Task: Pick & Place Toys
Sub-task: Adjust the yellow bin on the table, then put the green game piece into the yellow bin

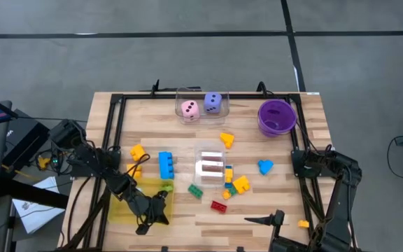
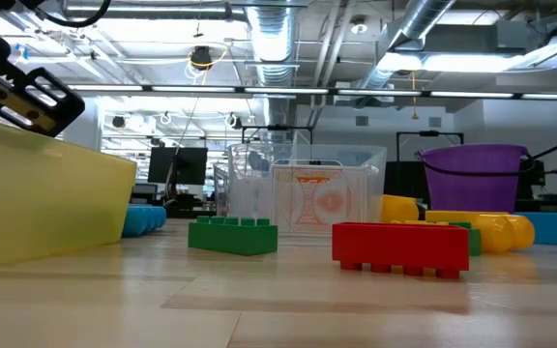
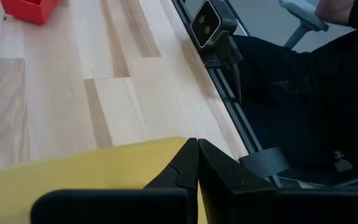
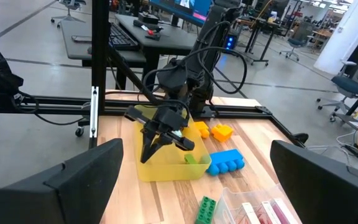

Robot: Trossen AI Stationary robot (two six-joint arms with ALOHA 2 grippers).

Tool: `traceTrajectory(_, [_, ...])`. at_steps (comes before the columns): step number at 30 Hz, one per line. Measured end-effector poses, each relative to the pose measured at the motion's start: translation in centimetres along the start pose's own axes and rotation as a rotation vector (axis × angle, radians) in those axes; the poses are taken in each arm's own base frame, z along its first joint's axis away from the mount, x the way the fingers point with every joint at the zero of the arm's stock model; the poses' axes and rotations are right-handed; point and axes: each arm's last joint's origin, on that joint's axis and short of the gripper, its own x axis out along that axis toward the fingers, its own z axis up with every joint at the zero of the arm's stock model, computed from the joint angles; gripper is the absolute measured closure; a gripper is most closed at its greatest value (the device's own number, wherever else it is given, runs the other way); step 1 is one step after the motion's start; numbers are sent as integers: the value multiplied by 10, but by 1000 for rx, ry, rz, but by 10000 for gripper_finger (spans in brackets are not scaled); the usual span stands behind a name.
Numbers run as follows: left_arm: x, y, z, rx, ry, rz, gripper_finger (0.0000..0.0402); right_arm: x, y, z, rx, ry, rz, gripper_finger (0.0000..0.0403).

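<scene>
Toys lie scattered on the wooden table: a blue brick (image 1: 166, 164), orange pieces (image 1: 137, 152), a green brick (image 1: 195, 190), a red brick (image 1: 220, 206), a blue heart (image 1: 265, 166) and a mixed cluster (image 1: 235, 185). A pink die (image 1: 189, 109) and a purple die (image 1: 213, 103) sit in a clear box at the far edge. A small green piece (image 4: 190, 159) lies in the yellow tray (image 1: 128, 203). My left gripper (image 3: 197, 148) is shut, its tips at the tray's near corner. My right gripper (image 1: 268, 218) hovers open above the table's near right part, holding nothing. My left gripper's shut fingertips (image 4: 145, 155) slant down at the near corner (image 3: 178, 144) of the yellow tray's rim. I cannot tell whether they touch it.
A purple bowl (image 1: 277, 117) stands at the far right. A clear box with cards (image 1: 211, 164) sits mid-table. A small orange piece (image 1: 303, 224) lies by the right rail. A black frame (image 1: 117, 126) runs around the table, with a camera (image 3: 209, 23) at its near edge.
</scene>
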Motion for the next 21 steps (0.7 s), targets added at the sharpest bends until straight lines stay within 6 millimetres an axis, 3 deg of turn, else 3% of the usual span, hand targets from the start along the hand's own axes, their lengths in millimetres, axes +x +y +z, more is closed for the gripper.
traceTrajectory(5, [0,4,5,-8,-35,14,401,0,0,0,0,2,3,3])
traceTrajectory(10, [-8,11,24,2,-141,9,401,0,0,0,0,2,3,3])
traceTrajectory(16, [-44,9,57,157,-326,-4,398,0,0,0,1,2,3,3])
traceTrajectory(21, [-86,0,87,358,-604,34,380,0,0,0,2,2,2,3])
